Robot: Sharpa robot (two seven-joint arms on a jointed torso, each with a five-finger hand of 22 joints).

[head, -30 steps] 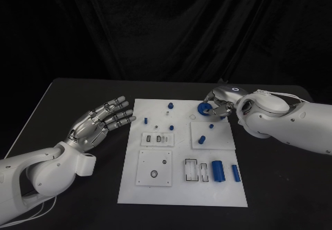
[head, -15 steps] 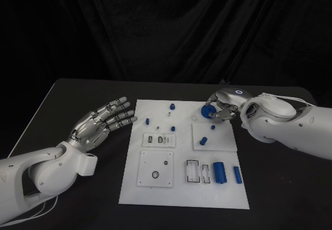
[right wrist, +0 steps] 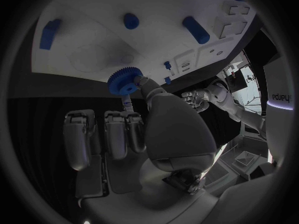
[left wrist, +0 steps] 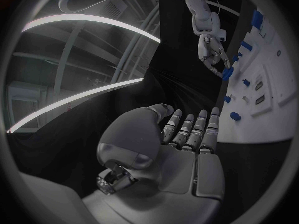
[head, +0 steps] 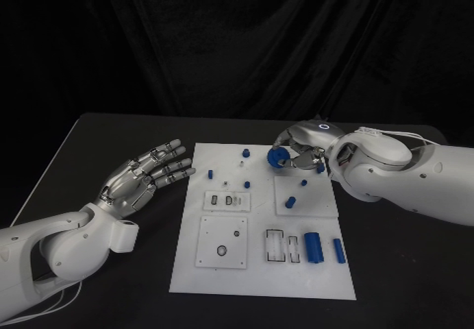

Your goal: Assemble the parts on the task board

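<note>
The white task board (head: 259, 271) lies in the middle of the black table. My right hand (head: 304, 152) hovers over the board's far right part and pinches a blue toothed gear (head: 279, 157) between thumb and finger; the same gear (right wrist: 124, 80) shows in the right wrist view and as a blue spot (left wrist: 227, 73) in the left wrist view. Below it a short blue peg (head: 290, 201) stands on a raised white square (head: 308, 205). My left hand (head: 146, 173) floats left of the board, palm sideways, fingers spread, holding nothing.
Small blue pegs (head: 243, 152) stand at the board's far edge. A blue cylinder (head: 313, 246) and a slimmer blue bar (head: 337, 247) lie at the near right beside slotted recesses (head: 279, 245). Black table surrounds the board.
My right hand has shifted left with the gear, from over the raised square's far corner toward the board's middle. The left hand has not moved.
</note>
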